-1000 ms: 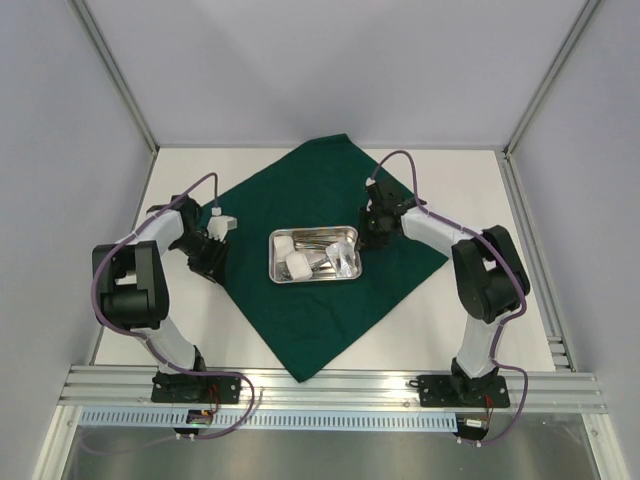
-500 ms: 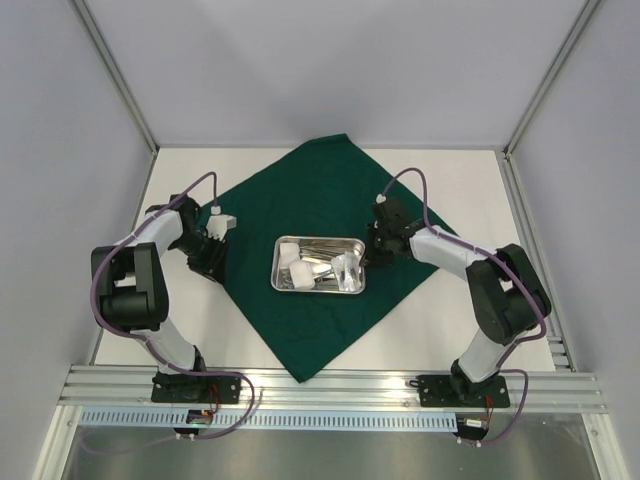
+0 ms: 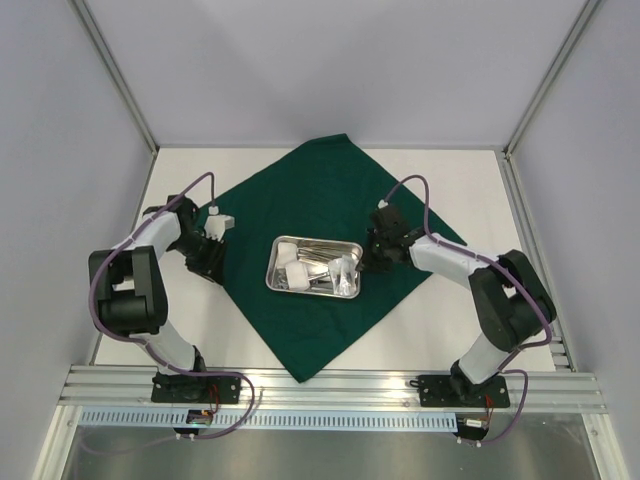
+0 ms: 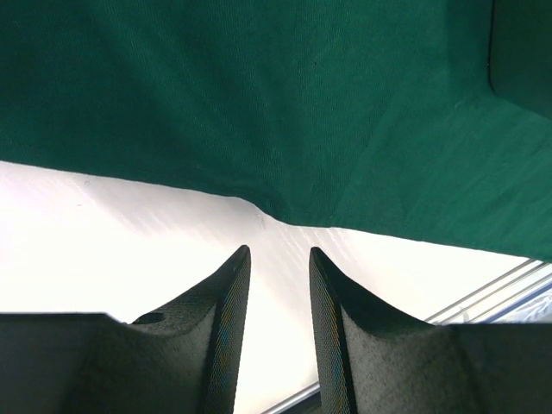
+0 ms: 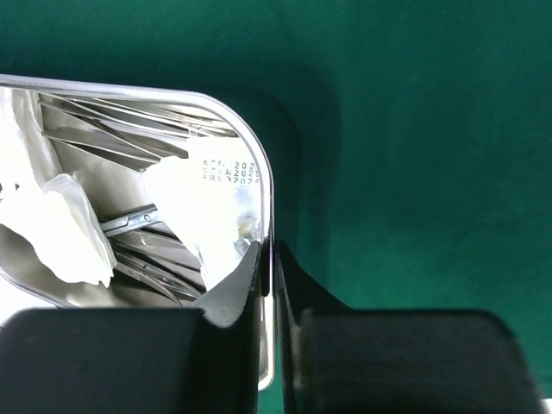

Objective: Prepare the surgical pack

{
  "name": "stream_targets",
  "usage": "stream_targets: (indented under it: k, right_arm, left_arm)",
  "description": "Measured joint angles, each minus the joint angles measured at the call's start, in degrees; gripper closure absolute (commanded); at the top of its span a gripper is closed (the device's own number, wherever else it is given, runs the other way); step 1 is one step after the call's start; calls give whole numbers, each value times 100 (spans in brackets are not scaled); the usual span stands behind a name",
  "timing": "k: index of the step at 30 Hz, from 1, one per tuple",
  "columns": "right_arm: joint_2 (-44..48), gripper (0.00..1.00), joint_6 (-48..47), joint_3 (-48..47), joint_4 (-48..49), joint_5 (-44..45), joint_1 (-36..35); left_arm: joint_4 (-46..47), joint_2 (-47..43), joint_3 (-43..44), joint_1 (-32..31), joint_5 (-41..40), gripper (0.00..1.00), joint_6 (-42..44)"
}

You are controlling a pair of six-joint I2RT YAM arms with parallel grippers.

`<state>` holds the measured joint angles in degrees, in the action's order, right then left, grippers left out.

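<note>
The green cloth [image 3: 320, 190] lies spread cornerwise on the white worktop [image 3: 470, 190], with a steel tray [image 3: 271, 265] at its middle. White gauze [image 3: 291, 263] covers some of the thin metal tools [image 3: 322, 250], their kinds unclear. The right pincer [image 5: 268, 246] is clamped on the tray's right rim. The left pincer [image 4: 278, 252] stands apart, empty, just short of the cloth's left edge.
</note>
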<state>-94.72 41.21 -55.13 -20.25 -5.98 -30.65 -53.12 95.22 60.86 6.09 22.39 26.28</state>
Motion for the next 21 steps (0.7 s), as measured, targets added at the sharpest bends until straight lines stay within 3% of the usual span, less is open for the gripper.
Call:
stream_targets:
  k: [2,3,8,15,21]
  right_arm:
    - [4,71,74,0,-4,33,-35]
    - [4,56,105,-2,-11,35,-55]
    - [236,29,-92,-166,-409,479,-332]
    - [813,27,-1032,-911,-1054,1805,-1880]
    - [758,29,-2216,-988,-1060,1648,-3536]
  left_arm:
    - [-4,-31,-15,15,-2,58,0]
    - [-7,-42,-20,26,-2,58,0]
    - [-42,-175,-33,98,-26,57,2]
    - [-111,-501,-46,195,-55,56,7]
    - [-184,-691,-173,195,-201,56,7]
